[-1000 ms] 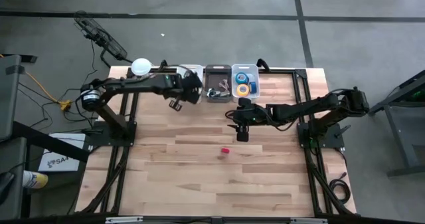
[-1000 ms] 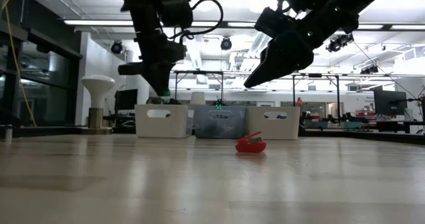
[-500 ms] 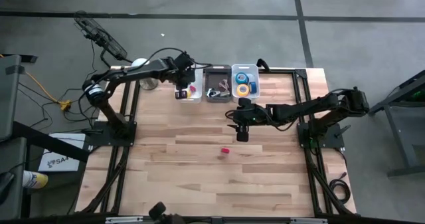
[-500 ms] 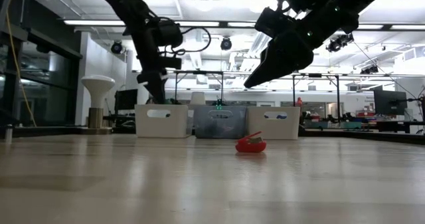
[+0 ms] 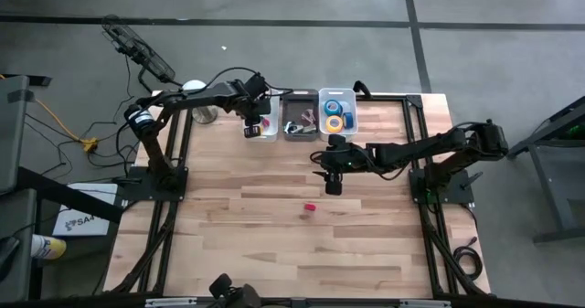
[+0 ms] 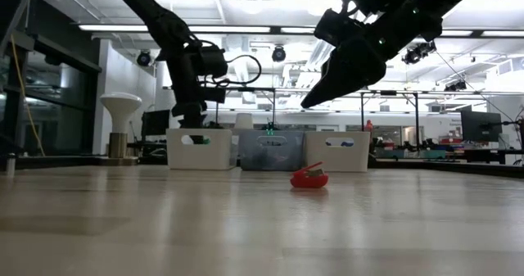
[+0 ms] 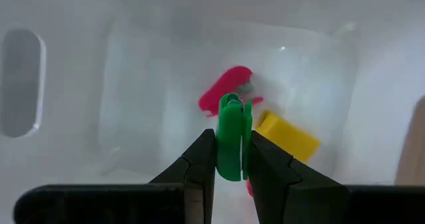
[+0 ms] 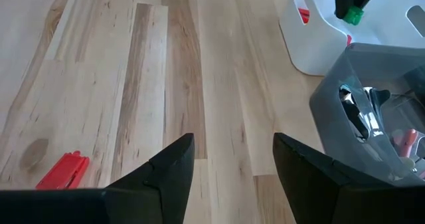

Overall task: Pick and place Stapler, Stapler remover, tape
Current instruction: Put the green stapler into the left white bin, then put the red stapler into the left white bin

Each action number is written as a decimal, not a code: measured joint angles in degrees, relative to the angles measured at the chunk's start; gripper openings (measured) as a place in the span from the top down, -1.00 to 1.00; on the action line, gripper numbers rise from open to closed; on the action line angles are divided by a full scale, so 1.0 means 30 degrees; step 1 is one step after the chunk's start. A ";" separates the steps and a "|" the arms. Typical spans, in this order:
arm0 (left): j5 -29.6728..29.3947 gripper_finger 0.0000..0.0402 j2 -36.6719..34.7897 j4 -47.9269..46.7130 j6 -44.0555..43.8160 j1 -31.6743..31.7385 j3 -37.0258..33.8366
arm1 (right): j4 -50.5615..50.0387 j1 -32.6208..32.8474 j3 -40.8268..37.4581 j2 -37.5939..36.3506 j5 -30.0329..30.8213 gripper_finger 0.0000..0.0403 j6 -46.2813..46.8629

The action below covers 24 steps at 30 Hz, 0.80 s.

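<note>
The wooden table (image 5: 274, 244) carries three bins in a row along its far edge: a white bin (image 5: 265, 130) on the left, a grey bin (image 5: 299, 116) in the middle and a clear bin (image 5: 336, 96) on the right. The left arm reaches over the white bin, where the left gripper (image 7: 232, 159) hangs inside the opening, clamped on a small green stapler (image 7: 230, 136); below it, inside that bin, lie a red stapler (image 7: 222, 91) and a yellow stapler (image 7: 287, 134). The right arm stretches in from the right edge toward the table's middle, and the right gripper (image 8: 232, 159) hovers above the bare wood with its fingers spread apart, grasping nothing. The clear bin holds the tape rolls, two blue (image 5: 334, 106) and one yellow (image 5: 335, 122). The grey bin holds metal staple removers (image 8: 362, 111). Another red stapler (image 5: 310, 207) lies alone on the boards near the table's centre, a little nearer the front edge than the right gripper.
</note>
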 joint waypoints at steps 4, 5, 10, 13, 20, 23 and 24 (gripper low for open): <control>0.0095 0.68 0.0000 0.0214 0.0000 0.0000 0.0000 | -0.0004 0.0000 0.0000 0.0000 0.0000 0.02 0.0000; 0.0087 0.67 0.0000 0.0204 0.0000 0.0000 0.0000 | -0.0004 0.0000 0.0000 0.0000 0.0000 0.02 0.0000; 0.0027 0.53 0.0000 0.0140 0.0059 -0.0005 0.0000 | -0.0004 0.0000 0.0000 0.0000 0.0000 0.02 0.0000; 0.0021 0.45 0.0000 0.0120 0.0095 -0.0007 0.0000 | -0.0004 0.0000 0.0000 0.0000 0.0000 0.02 0.0000; -0.0073 0.31 0.0000 0.0114 0.0599 -0.0007 0.0000 | -0.0004 0.0006 0.0000 0.0000 -0.0007 0.02 0.0080; -0.0073 0.21 0.0000 0.0120 0.0659 -0.0007 0.0000 | -0.0004 0.0002 0.0000 0.0000 -0.0042 0.02 0.0080; -0.0073 0.18 0.0000 0.0120 0.0721 -0.0007 0.0000 | -0.0004 0.0007 0.0000 0.0000 -0.0063 0.02 0.0080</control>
